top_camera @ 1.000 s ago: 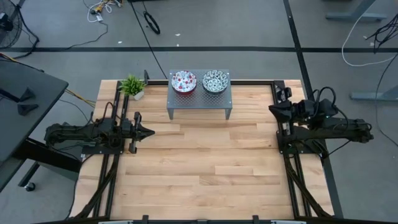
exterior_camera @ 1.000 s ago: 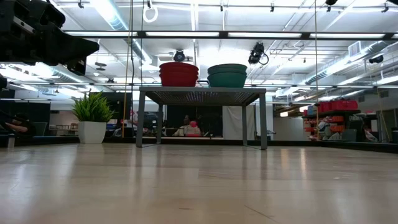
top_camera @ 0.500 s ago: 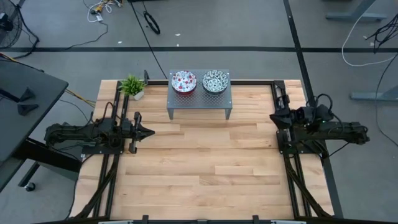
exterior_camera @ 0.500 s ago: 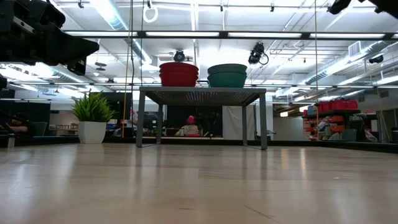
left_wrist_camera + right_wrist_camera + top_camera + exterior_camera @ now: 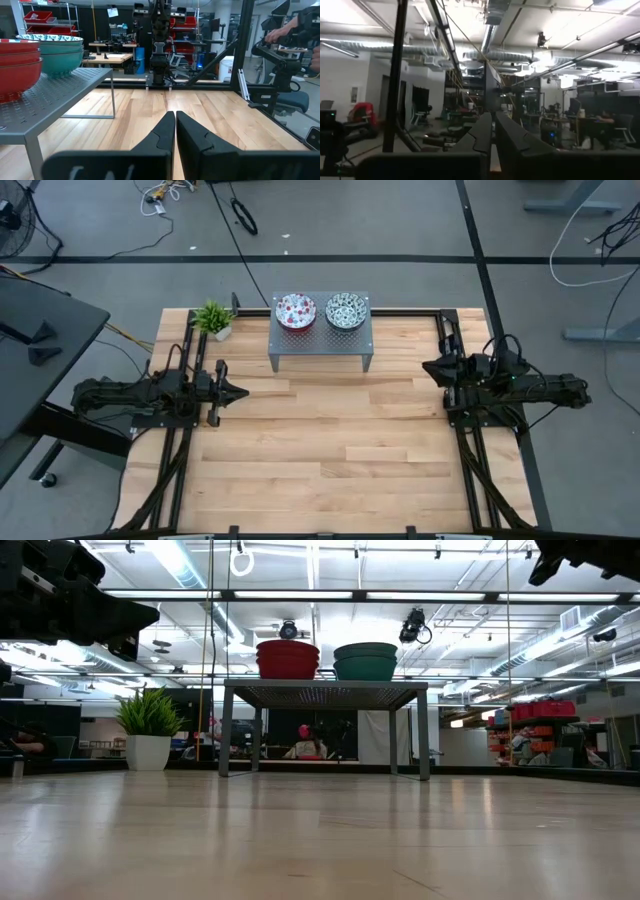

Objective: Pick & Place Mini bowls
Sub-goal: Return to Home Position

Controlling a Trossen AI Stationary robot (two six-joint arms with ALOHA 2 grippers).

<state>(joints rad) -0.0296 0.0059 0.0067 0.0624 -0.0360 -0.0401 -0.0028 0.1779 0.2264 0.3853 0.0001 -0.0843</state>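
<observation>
Two stacks of mini bowls stand on their bases on the grey perforated stand (image 5: 320, 345) at the table's far edge: a red stack (image 5: 295, 311) (image 5: 287, 659) and a green-teal stack (image 5: 346, 311) (image 5: 365, 661). In the left wrist view the red stack (image 5: 17, 65) and the teal stack (image 5: 57, 50) sit to one side. My left gripper (image 5: 240, 392) (image 5: 175, 116) waits shut at the table's left side, pointing level. My right gripper (image 5: 427, 367) (image 5: 493, 117) is shut at the table's right side, raised and tilted upward. Both grippers are far from the bowls.
A small potted plant (image 5: 213, 318) stands at the far left corner beside the stand. The wooden tabletop (image 5: 330, 440) lies bare between the arms. Black rails (image 5: 452, 430) run along both sides under the arm bases.
My right arm has sunk at the table's right side, its gripper staying shut and tipped upward; it has come into the low view's top right corner. The left arm and the bowls have kept still.
</observation>
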